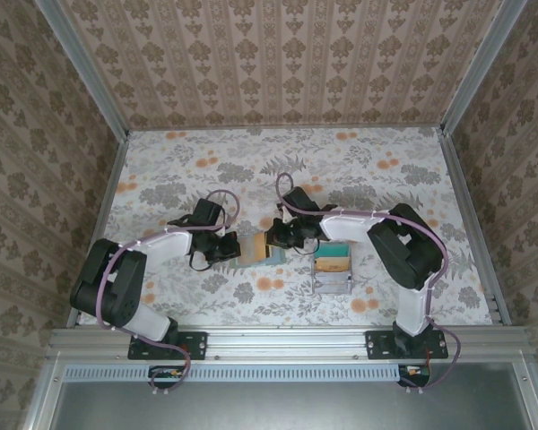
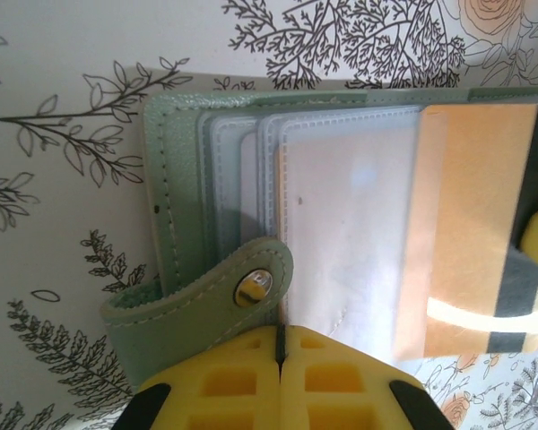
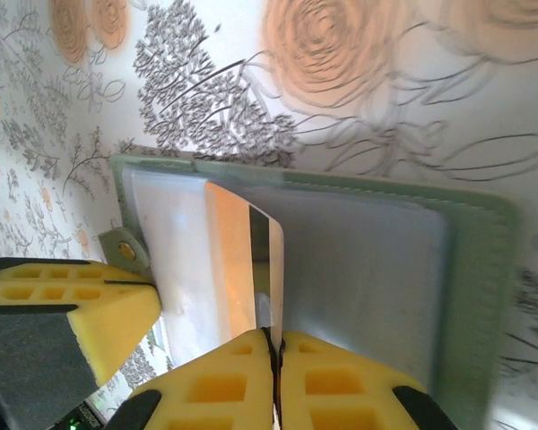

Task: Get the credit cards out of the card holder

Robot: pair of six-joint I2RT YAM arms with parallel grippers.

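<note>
We are in the middle of pulling a card; the card holder (image 2: 175,179) lies open and flat on the flowered table (image 1: 251,170), between the two arms, with the grey tray (image 1: 334,285) just beside it on the right arm's side. The left gripper (image 2: 279,345) has its yellow fingers pressed together on the holder's near edge, next to the snap strap (image 2: 251,287), and we read that as pinning the holder down. The right gripper (image 3: 273,345) is closing on the orange card (image 2: 471,224); from the right wrist we see the card edge-on, running straight down between the fingers. From the left wrist the card sits partly clear of the clear sleeves (image 2: 341,206), its dark stripe showing, with one end apparently tucked under the plastic; how much is hidden we cannot tell.

The next move, as we judge it, calls for a straight draw of the card along the sleeve's opening, away from the left gripper, flat and without twisting, while the left pinch holds; if the holder slides or lifts with the card, the sleeve will likely bind. Once free, the card presumably goes to the tray; whether more cards sit in the other sleeves we cannot tell.
</note>
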